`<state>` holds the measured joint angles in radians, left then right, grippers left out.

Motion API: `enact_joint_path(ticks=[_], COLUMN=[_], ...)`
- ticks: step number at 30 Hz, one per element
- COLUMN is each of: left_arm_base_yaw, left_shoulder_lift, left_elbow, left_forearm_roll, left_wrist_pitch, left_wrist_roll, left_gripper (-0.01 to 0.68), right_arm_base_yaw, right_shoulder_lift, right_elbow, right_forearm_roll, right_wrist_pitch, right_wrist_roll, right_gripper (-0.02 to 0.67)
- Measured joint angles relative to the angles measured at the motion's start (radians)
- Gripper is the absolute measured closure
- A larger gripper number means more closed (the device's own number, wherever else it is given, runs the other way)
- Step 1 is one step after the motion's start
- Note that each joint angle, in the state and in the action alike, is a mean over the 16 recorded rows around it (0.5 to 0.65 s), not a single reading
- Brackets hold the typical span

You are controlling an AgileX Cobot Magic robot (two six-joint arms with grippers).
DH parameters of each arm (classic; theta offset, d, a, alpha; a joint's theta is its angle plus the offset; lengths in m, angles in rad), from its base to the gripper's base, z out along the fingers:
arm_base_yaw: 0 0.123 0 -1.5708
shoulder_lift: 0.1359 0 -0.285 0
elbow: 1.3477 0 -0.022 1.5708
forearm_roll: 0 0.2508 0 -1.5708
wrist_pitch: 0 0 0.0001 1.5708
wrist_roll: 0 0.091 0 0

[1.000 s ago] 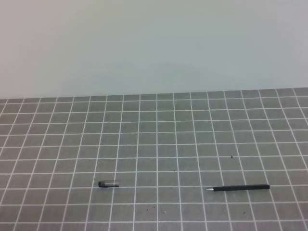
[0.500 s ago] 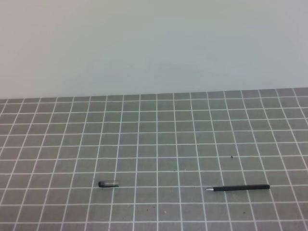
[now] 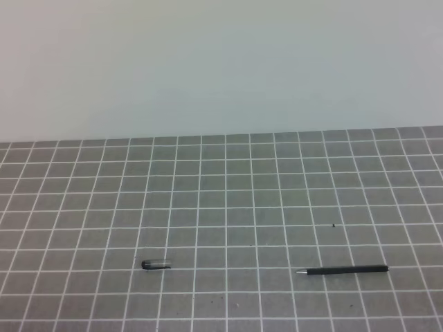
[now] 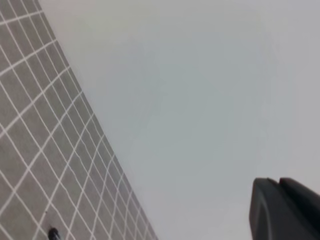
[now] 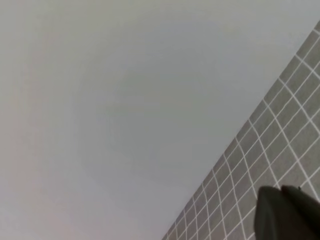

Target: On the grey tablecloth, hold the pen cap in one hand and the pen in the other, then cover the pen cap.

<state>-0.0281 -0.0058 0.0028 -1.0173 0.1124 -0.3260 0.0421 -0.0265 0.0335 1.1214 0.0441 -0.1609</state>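
Nothing grabbed yet: cap [image 3: 156, 264] and pen [image 3: 342, 270] lie well apart on the cloth [image 3: 228, 200], both pincers closed and empty, so next they open and reach down.

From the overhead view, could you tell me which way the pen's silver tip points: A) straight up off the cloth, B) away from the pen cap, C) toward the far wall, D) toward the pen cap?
D: the pen lies flat on the grey tablecloth with its silver tip at its left end, facing the pen cap, well apart from it.

Plain pale grey wall [image 3: 221, 69] behind.
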Motion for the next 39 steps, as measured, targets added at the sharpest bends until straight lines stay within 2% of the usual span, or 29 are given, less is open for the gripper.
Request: enact_joint_path(ticks=[10, 15, 20, 24, 28, 34, 39], left_arm_base_yaw=[0.0, 0.0, 0.0, 0.0, 0.0, 0.0, 0.0], left_shoulder_lift=[0.001, 0.002, 0.002, 0.003, 0.003, 0.01, 0.056], left_elbow=[-0.003, -0.015, -0.043, -0.076, -0.121, -0.196, -0.269], left_forearm_roll=[-0.056, -0.115, -0.175, -0.2, -0.213, -0.2, -0.151], left_wrist_pitch=[0.038, 0.1, 0.171, 0.211, 0.217, 0.196, 0.192], left_wrist_roll=[0.127, 0.278, 0.452, 0.587, 0.684, 0.775, 0.837], left_gripper=[0.676, 0.676, 0.676, 0.676, 0.676, 0.676, 0.676], right_arm_base_yaw=[0.0, 0.0, 0.0, 0.0, 0.0, 0.0, 0.0], right_shoulder_lift=[0.0, 0.0, 0.0, 0.0, 0.003, 0.045, 0.145], right_elbow=[0.0, -0.001, -0.015, -0.054, -0.126, -0.276, -0.408], right_forearm_roll=[0.012, 0.026, 0.039, 0.045, 0.045, 0.039, 0.005], right_wrist_pitch=[0.0, -0.013, -0.027, -0.03, -0.023, 0.034, 0.136], right_wrist_roll=[-0.004, -0.022, -0.1, -0.222, -0.409, -0.687, -0.844], right_gripper=[0.652, 0.652, 0.652, 0.652, 0.652, 0.652, 0.652])
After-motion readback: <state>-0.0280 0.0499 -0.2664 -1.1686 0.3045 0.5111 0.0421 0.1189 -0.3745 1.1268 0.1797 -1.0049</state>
